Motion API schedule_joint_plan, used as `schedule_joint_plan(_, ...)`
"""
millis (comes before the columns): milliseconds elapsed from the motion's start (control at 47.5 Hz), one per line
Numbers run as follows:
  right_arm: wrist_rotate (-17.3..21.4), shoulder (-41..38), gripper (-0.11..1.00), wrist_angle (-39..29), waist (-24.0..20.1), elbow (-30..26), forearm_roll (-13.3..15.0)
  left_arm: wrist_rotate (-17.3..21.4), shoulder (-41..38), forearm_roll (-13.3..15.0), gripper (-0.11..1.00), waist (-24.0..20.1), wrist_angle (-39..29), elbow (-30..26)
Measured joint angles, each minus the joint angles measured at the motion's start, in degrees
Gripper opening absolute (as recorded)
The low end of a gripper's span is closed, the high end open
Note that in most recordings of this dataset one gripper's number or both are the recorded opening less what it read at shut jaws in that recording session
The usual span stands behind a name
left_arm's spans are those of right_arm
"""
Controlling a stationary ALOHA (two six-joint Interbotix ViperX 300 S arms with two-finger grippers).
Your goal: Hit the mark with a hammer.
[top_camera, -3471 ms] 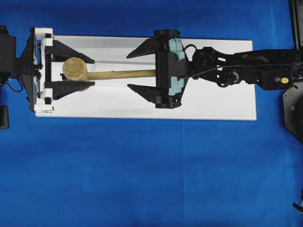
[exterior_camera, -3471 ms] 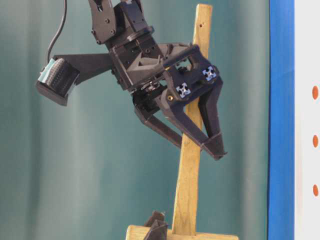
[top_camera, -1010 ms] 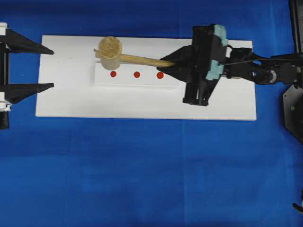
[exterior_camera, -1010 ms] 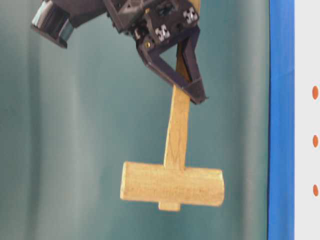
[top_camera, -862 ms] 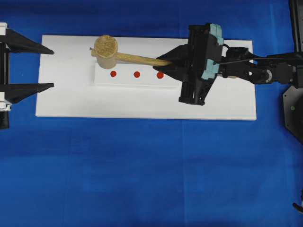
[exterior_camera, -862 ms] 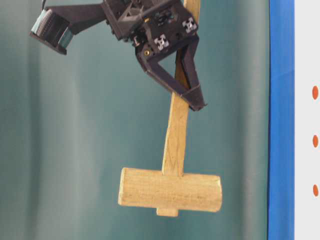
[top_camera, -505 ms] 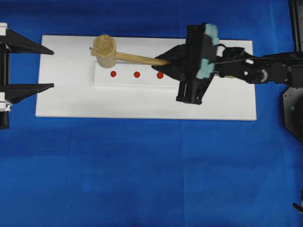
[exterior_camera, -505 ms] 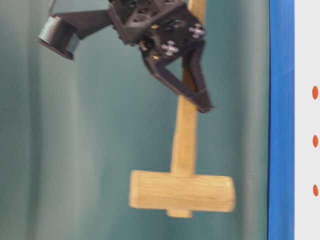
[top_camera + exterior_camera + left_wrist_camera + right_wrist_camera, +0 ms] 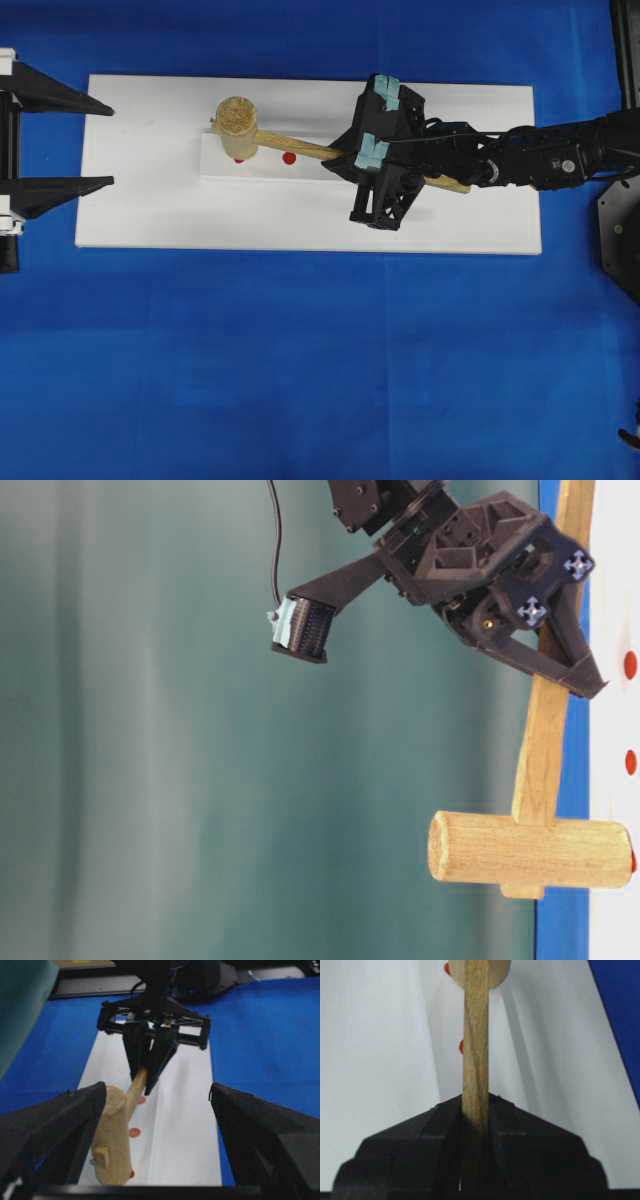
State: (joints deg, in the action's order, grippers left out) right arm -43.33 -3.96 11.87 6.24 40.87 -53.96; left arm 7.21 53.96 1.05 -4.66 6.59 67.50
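The right gripper [image 9: 345, 158] has its fingers clamped on the hammer [image 9: 240, 125] handle; the head sits over the leftmost red mark [image 9: 239, 160], seemingly touching it. The strike looks landed or nearly. The left gripper [image 9: 105, 145], fingers apart, waits well clear.

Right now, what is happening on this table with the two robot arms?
The right gripper has its jaws shut on the handle of a wooden hammer and holds the head down at the leftmost of three red dots on a white board. In the table-level view, the head's end appears to meet the board at that dot. The left gripper waits at the board's left end, jaws open and empty.
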Motion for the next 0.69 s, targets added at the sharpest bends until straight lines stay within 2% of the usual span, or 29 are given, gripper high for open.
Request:
schedule_joint_plan(168,-0.4,1.5,0.02,-0.1,0.1,0.0,0.0,0.0,-0.1,0.0,0.82,0.0,0.0,0.0)
schedule_joint_plan(316,-0.6,7.7,0.02,-0.6,0.1,1.2,0.0,0.0,0.0,-0.1,0.82,0.0,0.0,0.0)
schedule_joint_plan(526,-0.7,19.7,0.02,-2.1,0.1,7.4,0.6,0.0,0.0,0.0,0.82,0.0,0.0,0.0)
schedule_joint_plan(694,-0.4,25.0,0.02,-2.1,0.2,11.9,0.6,0.0,0.0,0.0,0.82,-0.1,0.0,0.0)
